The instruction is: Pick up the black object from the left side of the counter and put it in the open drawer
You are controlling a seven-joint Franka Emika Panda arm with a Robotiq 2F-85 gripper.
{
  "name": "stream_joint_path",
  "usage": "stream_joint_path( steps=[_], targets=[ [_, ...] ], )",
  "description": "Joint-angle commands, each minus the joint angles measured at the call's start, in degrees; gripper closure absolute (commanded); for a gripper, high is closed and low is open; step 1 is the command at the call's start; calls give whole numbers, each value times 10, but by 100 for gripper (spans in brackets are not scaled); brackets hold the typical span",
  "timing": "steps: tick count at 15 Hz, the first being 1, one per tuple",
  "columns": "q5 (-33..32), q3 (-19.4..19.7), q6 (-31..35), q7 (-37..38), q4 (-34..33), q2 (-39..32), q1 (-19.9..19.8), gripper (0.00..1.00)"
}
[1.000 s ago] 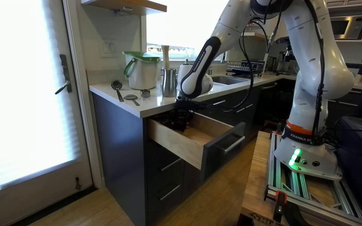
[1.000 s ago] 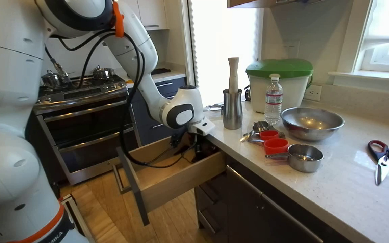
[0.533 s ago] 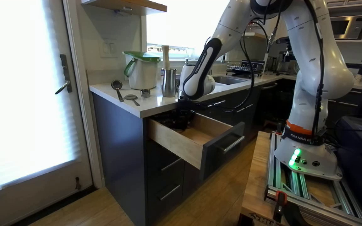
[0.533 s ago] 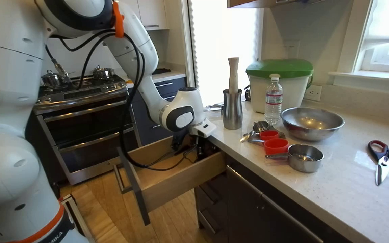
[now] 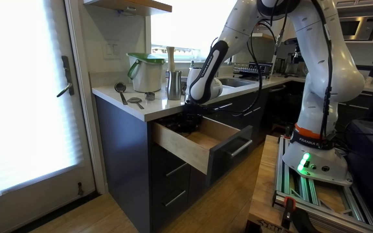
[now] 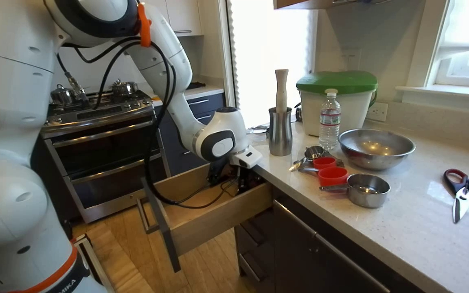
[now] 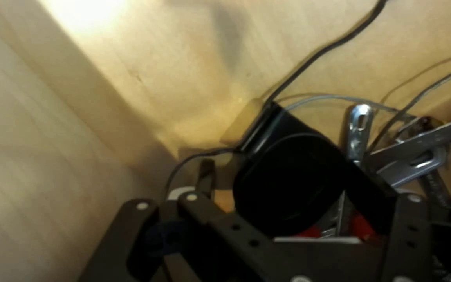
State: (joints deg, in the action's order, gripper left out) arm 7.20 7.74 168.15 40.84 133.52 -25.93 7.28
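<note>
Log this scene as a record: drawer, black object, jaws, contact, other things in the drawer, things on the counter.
Drawer: open, light wood inside
Black object: in the drawer, rounded; what it is cannot be told
Jaws: apart, pointing down into the drawer
Contact: in the wrist view a gap shows at the black object's picture-left side; picture-right unclear
Also in drawer: metal utensils, dark cable
Counter: steel bowl, water bottle, scissors, red cups, green-lidded bin
</note>
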Motion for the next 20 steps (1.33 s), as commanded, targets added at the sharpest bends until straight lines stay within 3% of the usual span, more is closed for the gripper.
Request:
stream_joint_path(
  steps=[1,3,5,6,8,10,12,17,19,20],
  targets=[
    [19,7,34,-22,11,9,-11,1],
    [24,5,40,-23,17,14,-9,8],
    [25,4,45,-26,25,23,-8,31],
    [24,6,51,-29,33,31,-7,32],
    [26,6,64,-32,45,40,-5,46],
    [26,3,70,-37,55,49,-7,40],
    [25,2,74,-42,66,59,-7,44],
    [24,5,86,-51,86,72,-1,29],
    [23,4,98,-60,102,83,2,16],
    [25,4,112,-68,114,96,3,15]
  ],
)
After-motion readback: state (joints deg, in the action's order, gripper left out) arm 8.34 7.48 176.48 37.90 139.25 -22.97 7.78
